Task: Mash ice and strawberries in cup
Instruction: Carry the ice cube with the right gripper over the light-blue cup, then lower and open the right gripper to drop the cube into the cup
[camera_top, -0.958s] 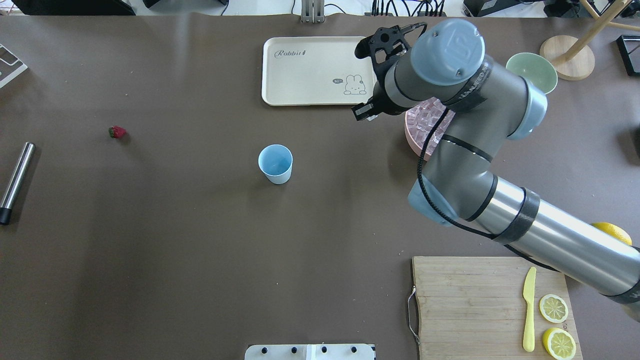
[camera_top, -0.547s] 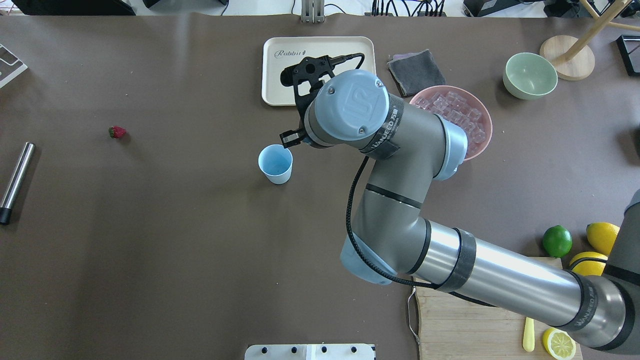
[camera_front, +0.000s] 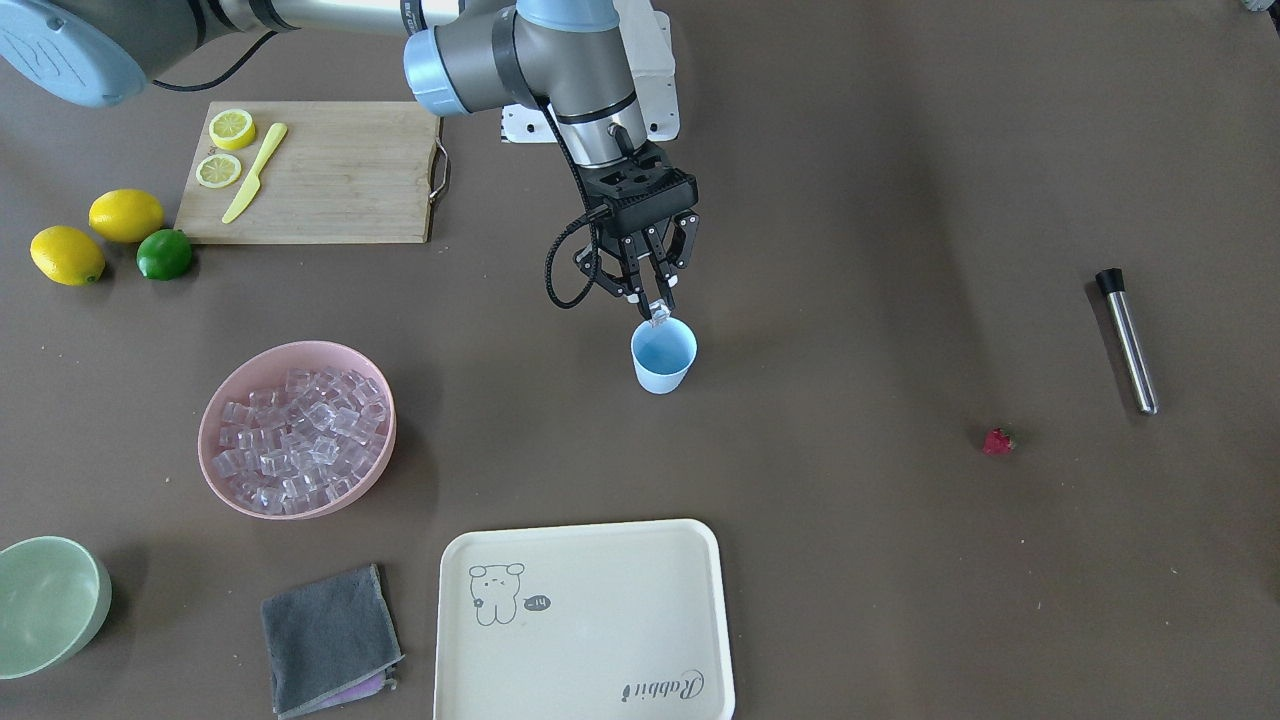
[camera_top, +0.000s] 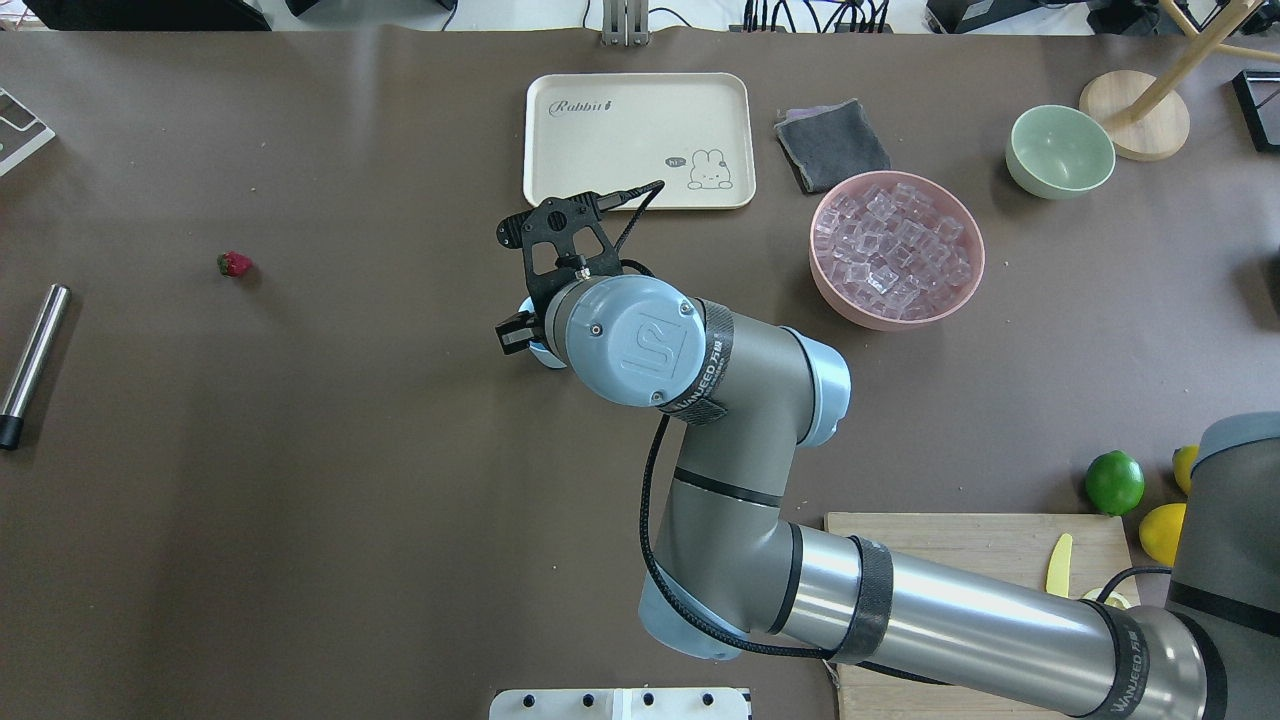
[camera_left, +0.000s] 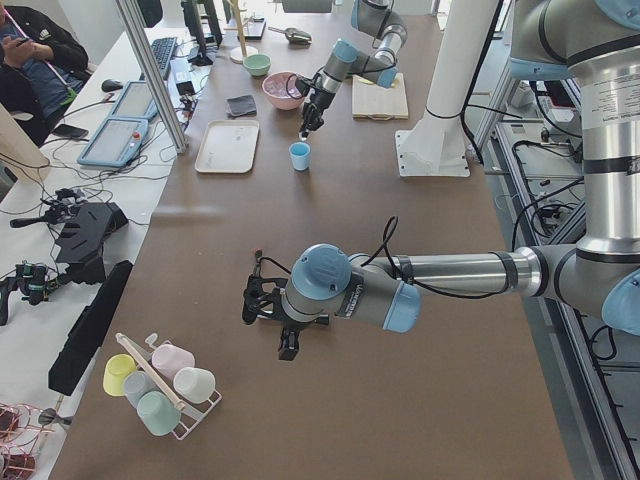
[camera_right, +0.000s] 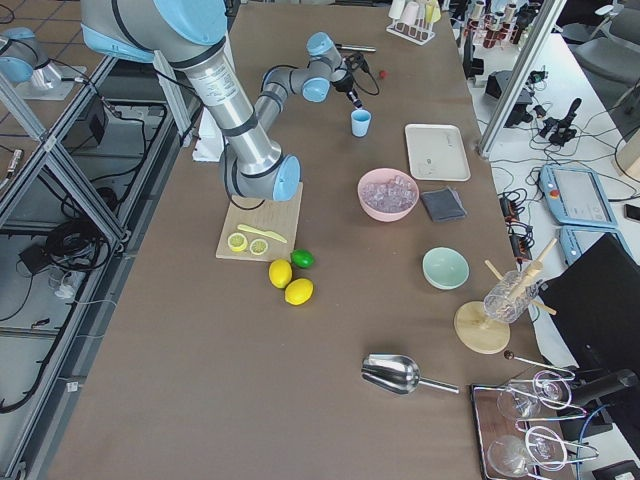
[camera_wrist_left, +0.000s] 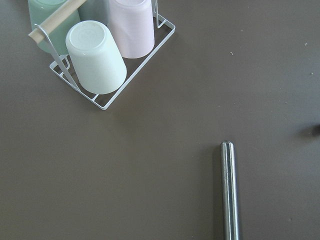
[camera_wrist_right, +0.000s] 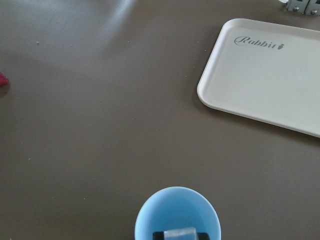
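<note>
Your right fingers (camera_front: 666, 288) pinch one ice cube (camera_wrist_right: 181, 233) over the seemingly empty cup (camera_front: 663, 365). The strawberry (camera_front: 997, 441) lies toward the bench's left end, and mashing is not begun. Left fingers (camera_left: 250, 300): cannot tell.

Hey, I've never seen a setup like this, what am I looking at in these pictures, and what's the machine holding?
Two robot arms work at a brown table. The pictures come from above, from the front, from both table ends, and from a camera on each wrist. The right arm hangs over a light-blue cup, its jaws shut on one ice cube. A pink bowl holds many more cubes. A strawberry and a metal rod lie farther off. The left arm hovers near some pastel cups; I cannot tell how its jaws stand.
</note>
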